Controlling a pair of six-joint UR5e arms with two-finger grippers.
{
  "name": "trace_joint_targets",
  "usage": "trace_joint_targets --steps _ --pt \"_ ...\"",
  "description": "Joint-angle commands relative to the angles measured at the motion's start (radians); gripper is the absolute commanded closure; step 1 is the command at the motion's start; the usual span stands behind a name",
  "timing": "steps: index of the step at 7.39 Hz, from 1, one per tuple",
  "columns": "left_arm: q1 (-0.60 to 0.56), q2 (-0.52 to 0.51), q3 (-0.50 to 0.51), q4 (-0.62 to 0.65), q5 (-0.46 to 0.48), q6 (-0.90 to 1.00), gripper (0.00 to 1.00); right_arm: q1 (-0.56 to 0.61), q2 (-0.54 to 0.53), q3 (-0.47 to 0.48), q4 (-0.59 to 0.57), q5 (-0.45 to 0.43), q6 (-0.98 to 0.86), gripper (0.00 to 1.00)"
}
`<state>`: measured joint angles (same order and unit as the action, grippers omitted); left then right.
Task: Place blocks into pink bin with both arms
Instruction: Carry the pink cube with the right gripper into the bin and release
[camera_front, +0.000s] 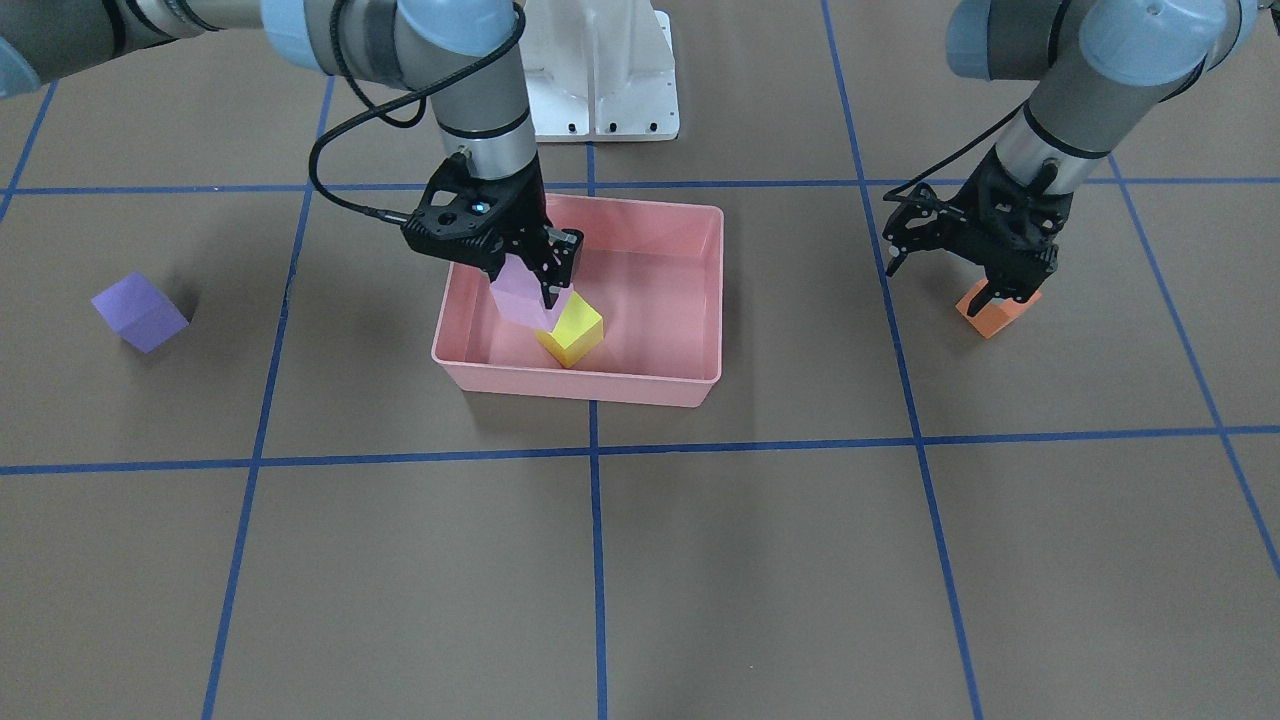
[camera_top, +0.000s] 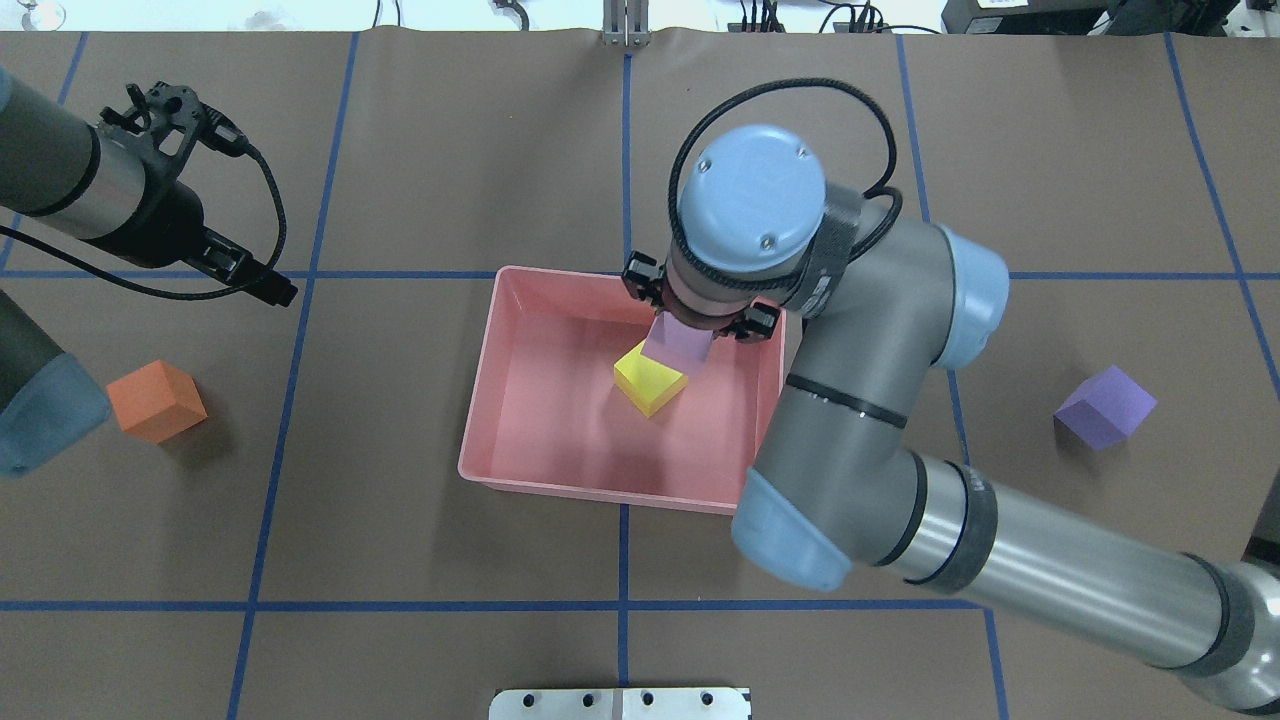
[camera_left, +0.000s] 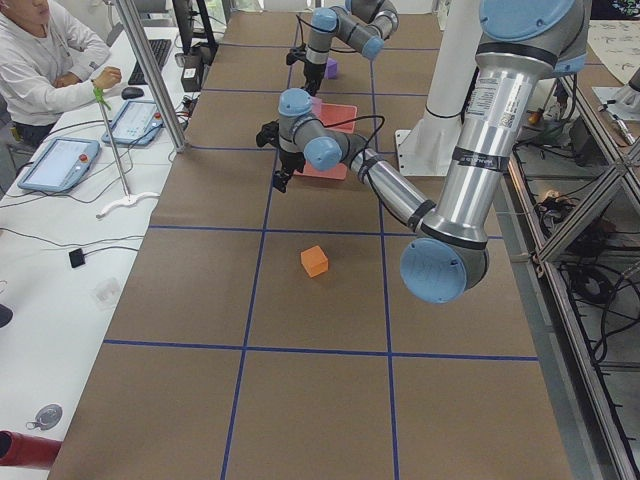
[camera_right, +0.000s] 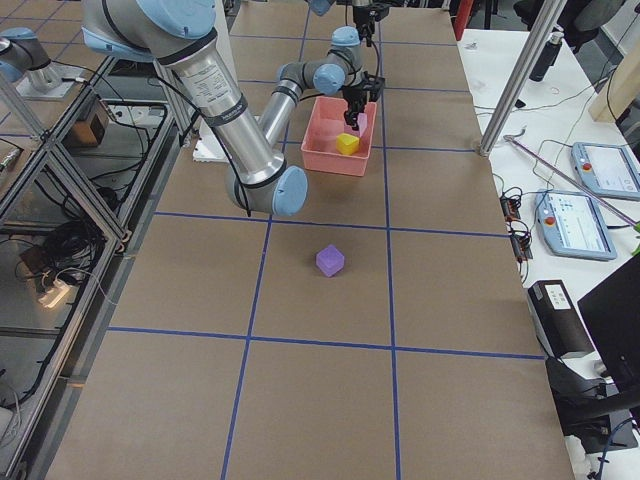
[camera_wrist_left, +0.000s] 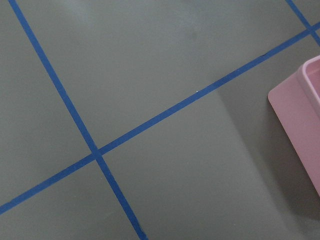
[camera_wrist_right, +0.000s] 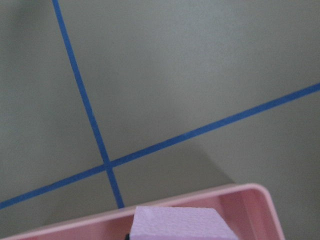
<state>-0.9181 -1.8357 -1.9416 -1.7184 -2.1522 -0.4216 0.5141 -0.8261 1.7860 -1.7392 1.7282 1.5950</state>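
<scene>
— What do the right gripper's (camera_front: 548, 282) fingers have?
— They're clamped on the light pink cube (camera_front: 518, 296). The yellow cube (camera_front: 572, 333) sits just beside it, lower, and the pink bin (camera_front: 580, 386) lies straight below.
— And the left gripper (camera_top: 280, 290)?
— It's open and empty. The orange cube (camera_top: 155, 400) sits well off its fingers.

Grey-silver tubular arms (camera_top: 1060, 585); light blue joint caps (camera_top: 752, 195); black tools (camera_front: 528, 288) — looping black cables (camera_front: 313, 172); white base (camera_front: 600, 70).
</scene>
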Motion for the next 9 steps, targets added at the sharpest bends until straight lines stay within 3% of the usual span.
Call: trace_joint_targets --steps 1,2,4,6,9 --pt "0.001 -0.005 0.019 -0.009 0.000 0.000 0.00 -0.141 -0.008 0.063 -0.151 -0.101 0.057 0.08" --pt "0.001 -0.005 0.047 -0.053 0.000 0.000 0.00 -0.169 -0.011 0.109 -0.225 -0.117 0.066 0.02" --pt "-0.002 -0.001 0.101 -0.128 0.000 -0.002 0.00 -0.169 -0.016 0.121 -0.229 -0.118 0.051 0.01" --pt "-0.021 0.018 0.098 -0.132 0.000 0.020 0.00 -0.053 -0.018 0.150 -0.226 -0.084 -0.086 0.01" --pt "-0.033 0.213 0.095 -0.338 -0.002 0.139 0.00 0.182 -0.114 0.205 -0.221 0.066 -0.394 0.01"
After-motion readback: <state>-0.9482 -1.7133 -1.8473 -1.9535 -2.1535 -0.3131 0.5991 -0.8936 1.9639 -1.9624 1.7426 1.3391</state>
